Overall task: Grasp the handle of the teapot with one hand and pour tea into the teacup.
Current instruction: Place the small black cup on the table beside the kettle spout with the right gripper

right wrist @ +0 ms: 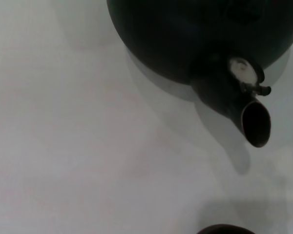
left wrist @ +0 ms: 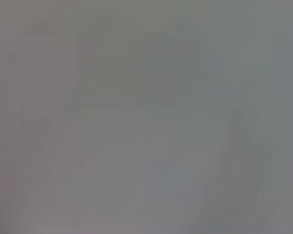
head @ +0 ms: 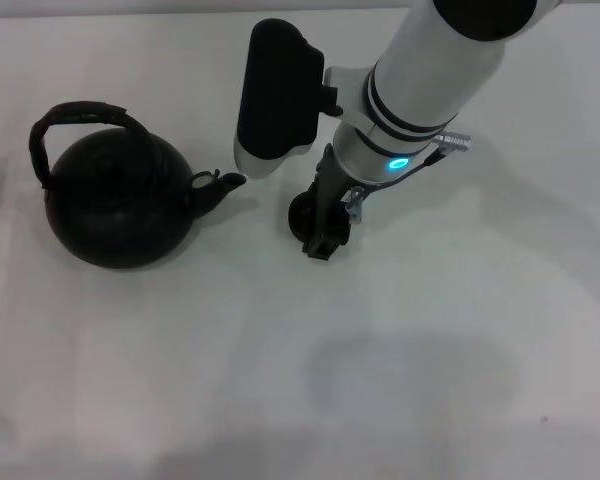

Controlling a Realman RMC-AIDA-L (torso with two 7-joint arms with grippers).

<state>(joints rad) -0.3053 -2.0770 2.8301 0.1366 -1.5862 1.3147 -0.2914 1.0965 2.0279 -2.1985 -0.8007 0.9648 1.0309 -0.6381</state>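
Note:
The black teapot [head: 120, 205] stands at the left of the table, its spout [head: 218, 185] pointing right. Its dark arched handle [head: 80, 115] curves over the top with nothing holding it. The small dark teacup [head: 302, 215] sits right of the spout, partly hidden by my right gripper [head: 327, 235], which reaches down right beside or onto it. In the right wrist view the teapot's belly [right wrist: 185, 39] and spout [right wrist: 251, 119] are close, and the teacup's rim [right wrist: 224, 229] just shows at the picture's edge. My left gripper is out of view; its wrist view is plain grey.
The white table [head: 380, 380] carries only the teapot and teacup. A black-and-white housing [head: 275, 95] on my right arm hangs above the table just behind the spout. The right arm [head: 430, 80] comes in from the far right.

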